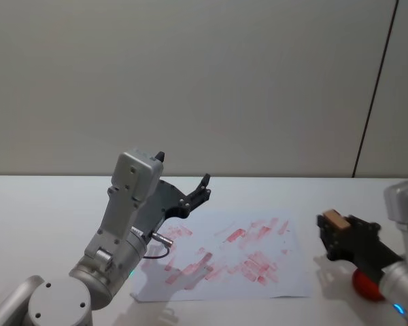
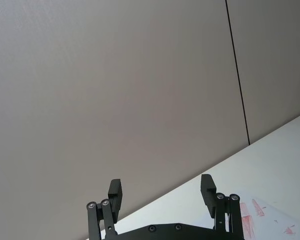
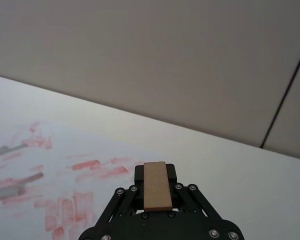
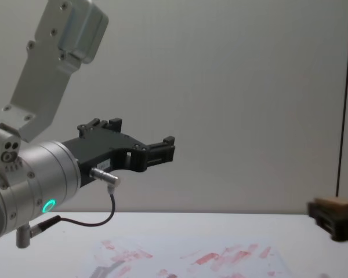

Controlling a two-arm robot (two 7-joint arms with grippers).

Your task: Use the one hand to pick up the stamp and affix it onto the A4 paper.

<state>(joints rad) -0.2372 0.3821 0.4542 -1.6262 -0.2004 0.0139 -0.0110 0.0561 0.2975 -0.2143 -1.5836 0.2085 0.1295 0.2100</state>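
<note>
The black angular right hand (image 1: pixel 331 226) pinches the tan wooden stamp (image 3: pixel 156 186) beside the red-smeared white A4 paper (image 1: pixel 289 282). A square, flat press on a bare patch looks best. The left hand (image 2: pixel 161 192) hovers spread.

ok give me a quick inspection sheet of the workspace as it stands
surface: white table, flat.
job's things: A4 paper lies flat, covered in red marks; stamp held above the table, right of the paper.
clutter: red object partly hidden under the right arm.
grippers: right gripper shut on the stamp; left gripper open, empty, raised near the paper's left side.
cables: thin black cable loops from a plug on the left wrist.
surroundings: plain grey wall with a dark seam.
</note>
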